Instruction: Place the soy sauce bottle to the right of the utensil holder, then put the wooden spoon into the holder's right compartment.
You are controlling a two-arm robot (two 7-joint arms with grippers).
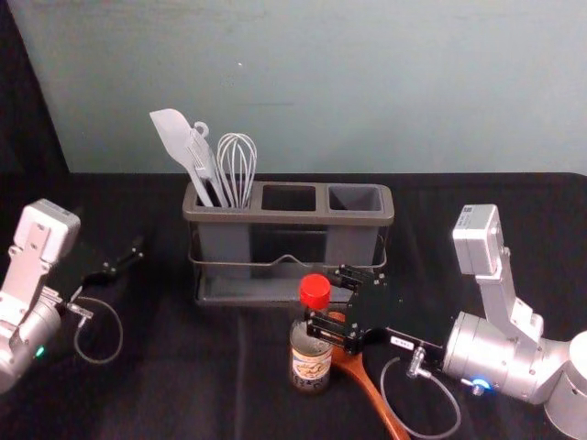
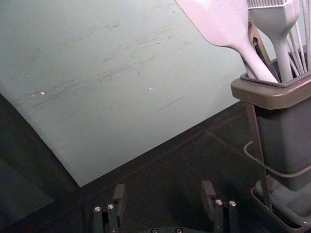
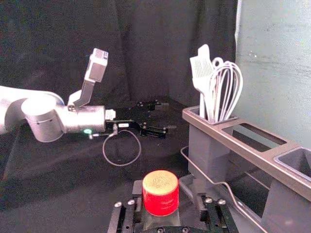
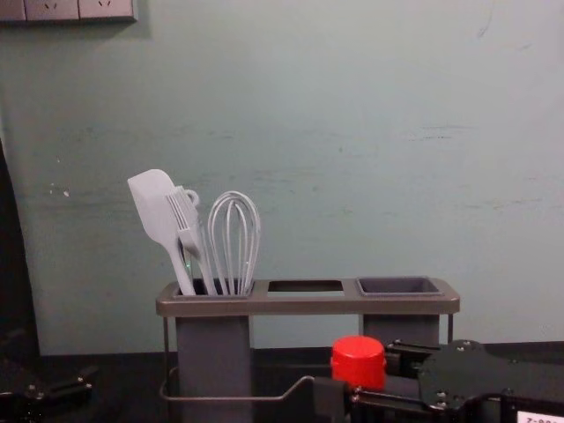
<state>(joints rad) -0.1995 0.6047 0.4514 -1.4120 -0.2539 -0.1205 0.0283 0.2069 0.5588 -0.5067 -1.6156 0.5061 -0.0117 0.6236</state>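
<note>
Here's the red-capped soy sauce bottle [image 1: 309, 356], upright, see-through above its printed label. The head view catches that label and the brown wooden spoon [image 1: 378, 396]; the right wrist view, the cap's top (golden glare!). The bottle's between the right gripper's [image 1: 326, 298] parted fingers; the left gripper [image 1: 125, 258] waits beyond the holder's [image 1: 289, 217] left end.

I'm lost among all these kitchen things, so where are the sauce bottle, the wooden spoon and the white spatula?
Sauce bottle [image 1: 310, 366]: head view, on its label.
Wooden spoon [image 1: 374, 395]: head view, on its handle.
White spatula [image 4: 154, 203]: chest view, on its broad blade.
</note>
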